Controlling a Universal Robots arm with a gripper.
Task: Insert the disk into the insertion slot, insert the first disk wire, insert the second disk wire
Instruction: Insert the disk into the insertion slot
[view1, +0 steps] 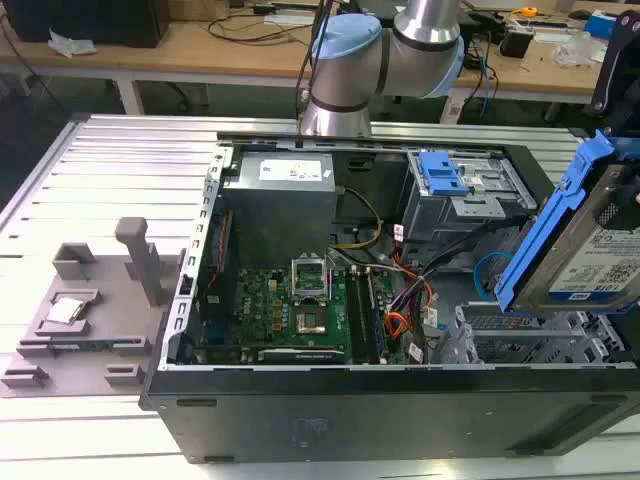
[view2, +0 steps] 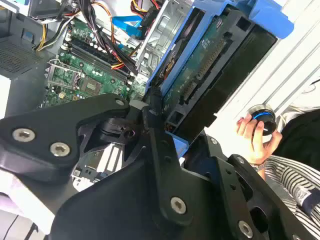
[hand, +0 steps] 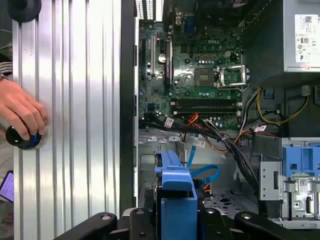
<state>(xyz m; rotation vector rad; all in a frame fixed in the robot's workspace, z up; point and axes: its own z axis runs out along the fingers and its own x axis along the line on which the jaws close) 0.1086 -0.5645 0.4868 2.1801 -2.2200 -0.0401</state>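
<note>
The disk (view1: 588, 250), a silver drive with a white-and-blue label in a bright blue carrier, hangs tilted in the air at the exterior view's right, above the open computer case (view1: 300, 420). My gripper (hand: 175, 222) is shut on the carrier's edge; black fingers (view2: 150, 107) clamp the blue frame (view2: 200, 45). Below the disk lies the insertion slot (view1: 530, 338), a light grey perforated cage (hand: 225, 197). A blue flat cable (hand: 205, 172) and orange and red wires (hand: 220, 145) lie loose beside the cage.
A larger grey cage with a blue clip (view1: 450, 185) and a power supply (view1: 280, 190) sit at the back of the case, and the green motherboard (view1: 290, 310) lies in the middle. A person's hand (hand: 20, 112) holds a round black knob (hand: 22, 139) on the slatted table (view1: 110, 180). A grey fixture (view1: 90, 310) stands at the exterior view's left.
</note>
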